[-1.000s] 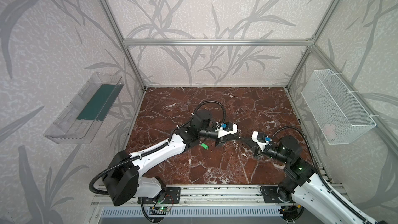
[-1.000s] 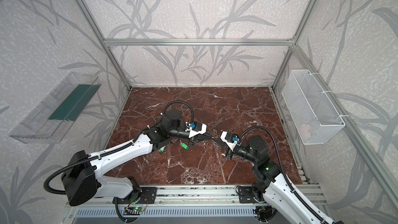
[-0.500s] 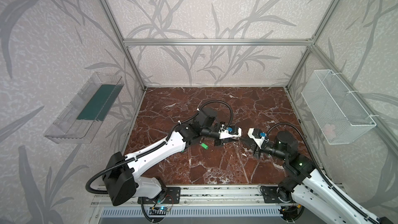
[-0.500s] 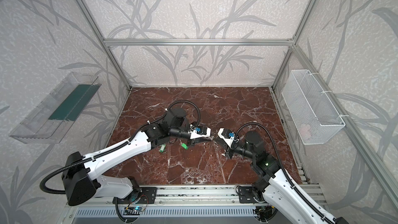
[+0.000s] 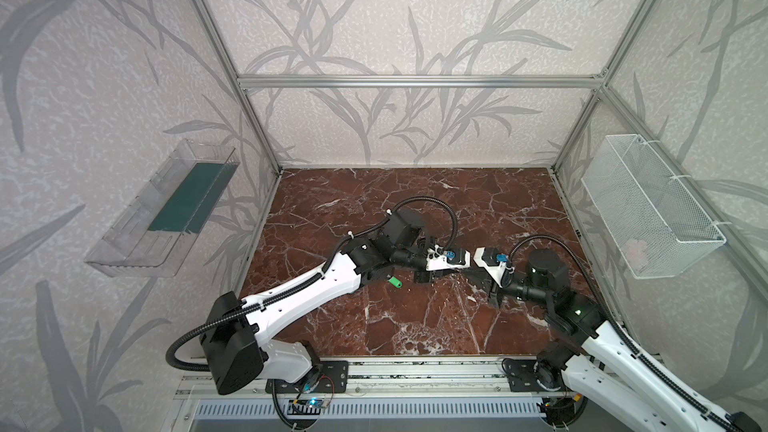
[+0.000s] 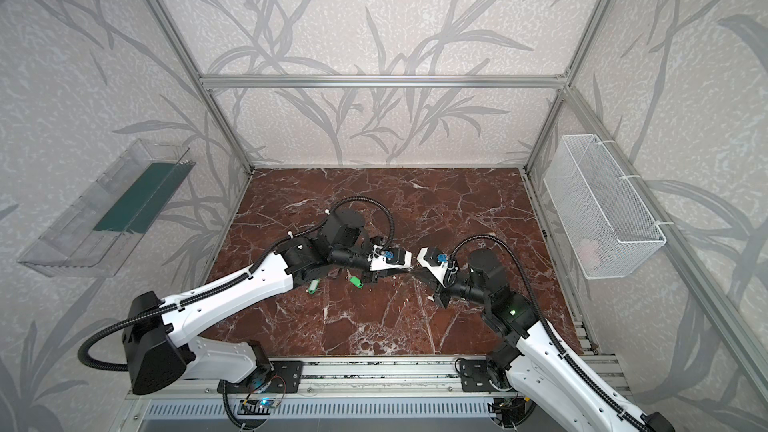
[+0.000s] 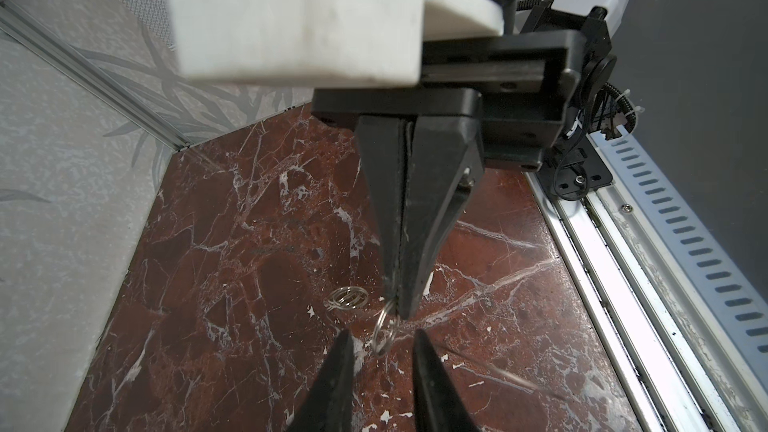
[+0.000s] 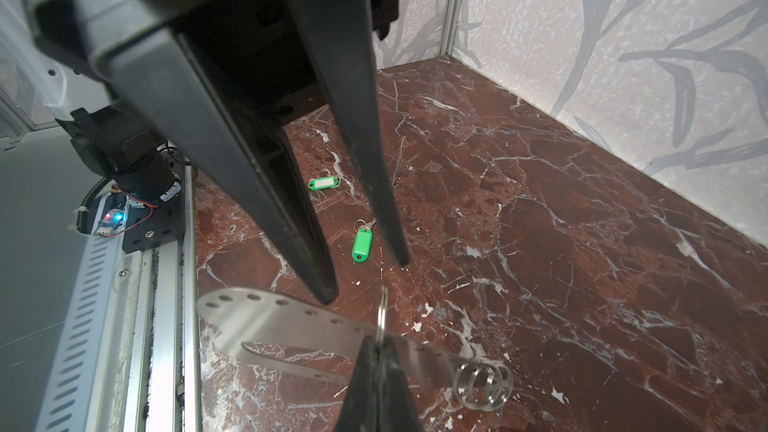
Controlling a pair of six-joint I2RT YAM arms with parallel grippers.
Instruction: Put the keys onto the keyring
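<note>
My right gripper point(image 8: 376, 344) is shut on a small metal split ring point(image 8: 382, 309) that stands up from its tips. My left gripper point(image 7: 382, 336) is open, one fingertip on each side of that ring point(image 7: 380, 336), touching nothing. The keyring point(image 8: 266, 317), a flat grey plate with a row of holes, sits just behind the right fingertips. I cannot tell whether it hangs from the ring. The keys are two green tags point(image 8: 323, 183) point(image 8: 362, 245) lying on the marble floor near the left wrist, seen in a top view point(image 6: 313, 285) point(image 6: 355, 281).
A cluster of loose rings point(image 8: 482, 382) sits at one end of the plate. A white wire basket point(image 5: 648, 205) hangs on the right wall and a clear tray point(image 5: 166, 209) on the left wall. An aluminium rail point(image 5: 415, 367) runs along the floor's front edge.
Both arms have closed in on each other at the middle of the floor. The left jaws have opened a little. The right gripper stays shut.
</note>
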